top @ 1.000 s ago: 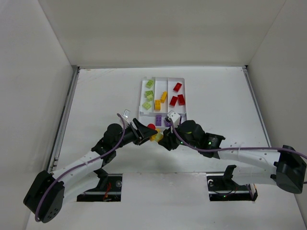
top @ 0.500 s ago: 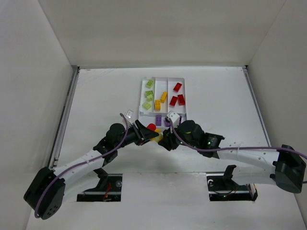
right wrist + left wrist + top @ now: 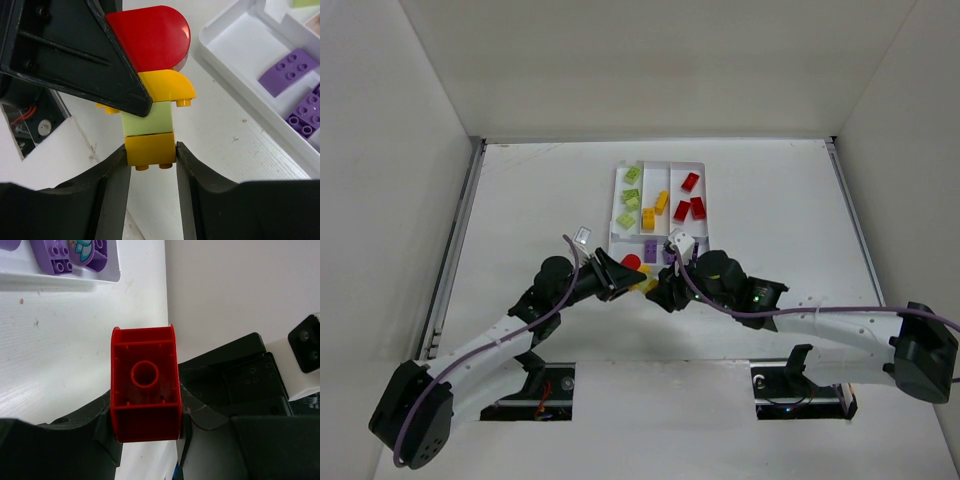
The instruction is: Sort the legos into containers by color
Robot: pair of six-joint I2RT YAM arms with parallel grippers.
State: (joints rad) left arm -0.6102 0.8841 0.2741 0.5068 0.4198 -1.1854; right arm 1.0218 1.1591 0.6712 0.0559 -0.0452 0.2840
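The brick stack (image 3: 148, 120) lies between both grippers, just beside the white tray (image 3: 218, 54). The left gripper (image 3: 145, 415) is squeezed tight on the red brick (image 3: 145, 385) at one end. The right gripper (image 3: 151, 161) is squeezed tight on the yellow-orange brick (image 3: 150, 147) at the other end. I think they should pull apart along the stack.

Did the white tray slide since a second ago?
No. The white tray sits in the same spot on the table, just as close to its far edge.

Overhead view, close wrist views, tray (image 3: 653, 178) shared
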